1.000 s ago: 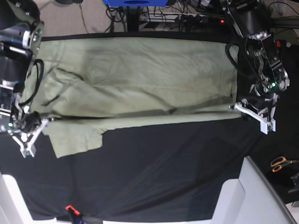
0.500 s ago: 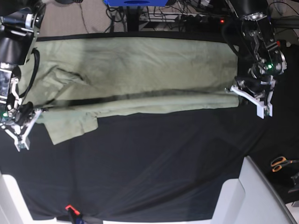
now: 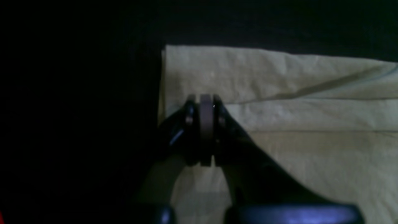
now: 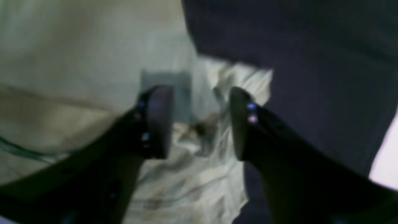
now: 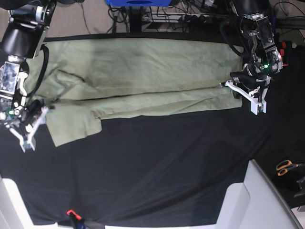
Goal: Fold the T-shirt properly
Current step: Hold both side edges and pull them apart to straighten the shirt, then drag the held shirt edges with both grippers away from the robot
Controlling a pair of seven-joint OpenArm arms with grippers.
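The black cloth (image 5: 157, 167) covers the counter. The T-shirt (image 5: 143, 71) lies across it at 12 o'clock, one long fold laid in, a sleeve (image 5: 74, 129) sticking out at 9; further folds look outstanding. The left tool (image 3: 203, 102) is clamped on the hem corner at 3. The right tool (image 4: 199, 121) stands apart over crumpled fabric.

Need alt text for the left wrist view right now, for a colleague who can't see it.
The left end effector, fingers pressed together, rests on the pale sage-green cotton T-shirt near its straight edge. A fold line runs right from the fingertips. The large black cloth fills the left side and top.
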